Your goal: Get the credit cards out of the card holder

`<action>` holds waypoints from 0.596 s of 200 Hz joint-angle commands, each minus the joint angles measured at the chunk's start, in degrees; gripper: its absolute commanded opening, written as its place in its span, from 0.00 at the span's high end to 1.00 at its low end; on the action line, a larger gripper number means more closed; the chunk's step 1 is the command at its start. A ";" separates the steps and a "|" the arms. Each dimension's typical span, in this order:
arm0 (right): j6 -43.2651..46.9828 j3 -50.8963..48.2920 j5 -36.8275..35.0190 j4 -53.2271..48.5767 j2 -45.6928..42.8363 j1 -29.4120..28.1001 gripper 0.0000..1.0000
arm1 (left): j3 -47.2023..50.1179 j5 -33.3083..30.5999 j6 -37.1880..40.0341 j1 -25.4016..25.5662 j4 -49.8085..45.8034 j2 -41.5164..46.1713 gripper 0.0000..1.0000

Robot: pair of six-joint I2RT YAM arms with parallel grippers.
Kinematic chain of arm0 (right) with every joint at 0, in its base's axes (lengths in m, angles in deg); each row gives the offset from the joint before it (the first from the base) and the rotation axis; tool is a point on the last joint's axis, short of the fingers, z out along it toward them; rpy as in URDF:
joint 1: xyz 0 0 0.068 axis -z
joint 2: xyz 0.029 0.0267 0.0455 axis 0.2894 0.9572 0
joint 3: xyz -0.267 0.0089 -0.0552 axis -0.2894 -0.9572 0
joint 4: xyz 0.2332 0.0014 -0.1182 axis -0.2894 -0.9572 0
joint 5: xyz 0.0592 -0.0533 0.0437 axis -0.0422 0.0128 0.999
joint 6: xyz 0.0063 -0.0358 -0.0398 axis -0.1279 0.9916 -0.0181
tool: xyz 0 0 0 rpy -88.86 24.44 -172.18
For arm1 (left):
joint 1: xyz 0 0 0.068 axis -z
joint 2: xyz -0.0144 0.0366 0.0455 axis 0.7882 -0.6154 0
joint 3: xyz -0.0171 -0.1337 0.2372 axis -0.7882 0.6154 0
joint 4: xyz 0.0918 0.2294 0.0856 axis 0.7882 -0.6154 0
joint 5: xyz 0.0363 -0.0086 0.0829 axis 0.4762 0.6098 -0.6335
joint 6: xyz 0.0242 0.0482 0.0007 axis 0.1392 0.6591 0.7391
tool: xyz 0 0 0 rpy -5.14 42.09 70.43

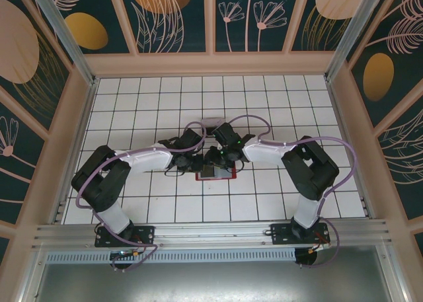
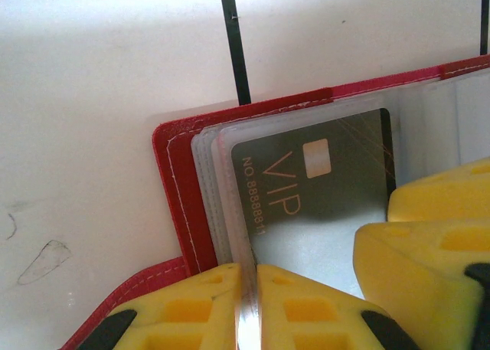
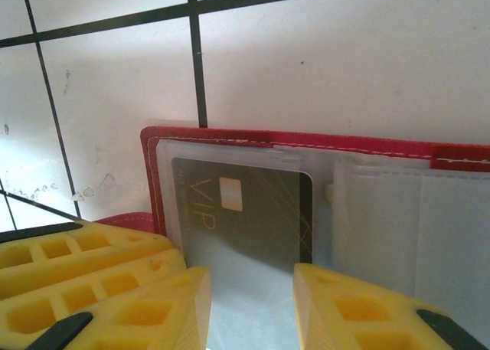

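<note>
Left wrist view: the left claw [image 2: 249, 308] is slightly open around the edge of a clear sleeve [image 2: 227, 212] at six o'clock. The right claw [image 3: 249, 304] stands apart over the VIP credit card [image 3: 253, 212], sleeved inside the red card holder [image 3: 230, 135] on the tabletop [image 1: 132, 104]. Risk: the sleeve slips, or the holder drags along.

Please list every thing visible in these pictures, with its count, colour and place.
table: one, white tiles with black lines, inside the walls.
walls: dark teal with peach plant patterns, around the table.
card holder: one, red, lying open at the table's middle.
clear sleeves: several, greyish see-through, inside the card holder.
credit card: one seen, dark grey with VIP print, in a sleeve.
unclear item: one, greyish, on the table beyond the card holder; too small to identify.
left gripper: one, yellow jaws slightly open around a sleeve edge.
right gripper: one, yellow jaws open over the credit card.
</note>
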State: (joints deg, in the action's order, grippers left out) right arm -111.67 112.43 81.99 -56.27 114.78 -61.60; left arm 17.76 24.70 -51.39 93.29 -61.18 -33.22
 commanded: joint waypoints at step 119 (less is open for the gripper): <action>2.53 2.96 -9.38 -9.42 2.13 -1.15 0.66 | -0.13 -1.92 -0.47 0.28 -3.21 -0.68 0.81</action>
State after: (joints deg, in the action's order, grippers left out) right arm -110.19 114.57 76.94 -60.53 116.07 -62.69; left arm 17.74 24.61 -51.39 93.29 -61.22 -33.22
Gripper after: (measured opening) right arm 0.345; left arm 0.191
